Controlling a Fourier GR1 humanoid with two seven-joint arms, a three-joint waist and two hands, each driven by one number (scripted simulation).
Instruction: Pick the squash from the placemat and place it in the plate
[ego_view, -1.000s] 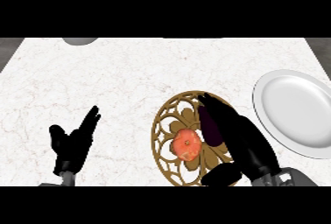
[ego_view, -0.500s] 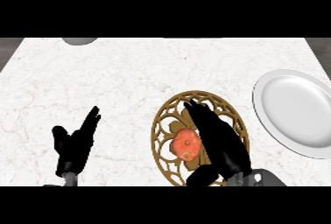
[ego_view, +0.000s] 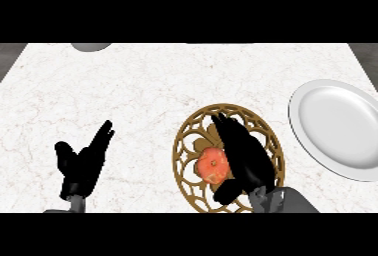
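**Two robot hands over a marbled worktop**

One pale worktop (ego_view: 148, 90) fills the view, white stone with faint veins, and a grey round object (ego_view: 91, 46) is cut off at its far edge. A round placemat (ego_view: 193, 135) of gold openwork scrolls lies right of centre. On it sits the squash (ego_view: 212, 165), orange and lumpy. The right robot hand (ego_view: 244, 155) lies over the mat just beside the squash, fingers straight and together. A smooth white plate (ego_view: 332, 125) rests further right. The left robot hand (ego_view: 83, 160) stays apart, fingers spread upward.
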